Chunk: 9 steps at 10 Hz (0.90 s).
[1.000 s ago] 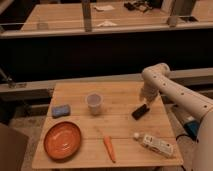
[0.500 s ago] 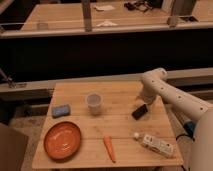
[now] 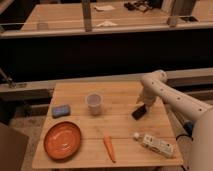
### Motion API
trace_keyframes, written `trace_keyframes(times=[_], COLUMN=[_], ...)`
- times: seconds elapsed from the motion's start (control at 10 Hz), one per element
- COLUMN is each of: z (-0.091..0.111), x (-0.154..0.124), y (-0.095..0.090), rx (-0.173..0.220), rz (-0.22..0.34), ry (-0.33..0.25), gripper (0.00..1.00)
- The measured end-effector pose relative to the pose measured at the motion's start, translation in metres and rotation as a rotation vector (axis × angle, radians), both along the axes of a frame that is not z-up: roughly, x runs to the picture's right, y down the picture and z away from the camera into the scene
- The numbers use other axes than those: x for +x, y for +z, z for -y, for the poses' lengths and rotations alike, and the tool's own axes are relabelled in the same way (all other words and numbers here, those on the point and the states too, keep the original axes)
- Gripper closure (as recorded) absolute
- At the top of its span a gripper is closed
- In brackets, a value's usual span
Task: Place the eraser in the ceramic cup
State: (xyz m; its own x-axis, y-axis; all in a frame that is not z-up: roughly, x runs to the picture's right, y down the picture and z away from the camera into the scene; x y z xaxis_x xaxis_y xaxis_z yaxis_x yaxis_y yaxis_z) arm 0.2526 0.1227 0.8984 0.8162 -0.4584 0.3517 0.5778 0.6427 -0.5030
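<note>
The black eraser [image 3: 139,112] lies tilted on the wooden table [image 3: 120,127], right of the middle. The pale ceramic cup [image 3: 94,103] stands upright near the table's centre, well to the left of the eraser. My gripper [image 3: 143,103] hangs from the white arm [image 3: 167,93], which reaches in from the right. It sits just above the eraser's upper end, at or very close to it. The cup's inside is partly visible.
A blue rectangular pad [image 3: 61,110] lies at the left. An orange round plate [image 3: 62,140] sits at the front left. An orange carrot [image 3: 109,148] lies near the front edge, and a white bottle [image 3: 154,144] lies on its side at the front right.
The arm has sunk a little, bringing the gripper down closer to the eraser. The eraser, the cup and the other things have not moved.
</note>
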Motion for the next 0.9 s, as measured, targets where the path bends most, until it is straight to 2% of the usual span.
trace_keyframes(times=[0.1,0.4,0.5,0.6,0.8,0.9], z=[0.003,0.010,0.016,0.026,0.041,0.043], x=[0.006,0.008,0.006,0.007,0.008,0.008], y=[-0.005,-0.017,-0.020,-0.027,-0.045,-0.047], rx=[0.008,0.020,0.027,0.032,0.030,0.029], rz=[-0.007,-0.012,-0.010,-0.006,-0.001,0.001], ry=[-0.005,-0.006,-0.005,-0.012,-0.016,-0.016], gripper=[0.63,0.83,0.85,0.84,0.70,0.68])
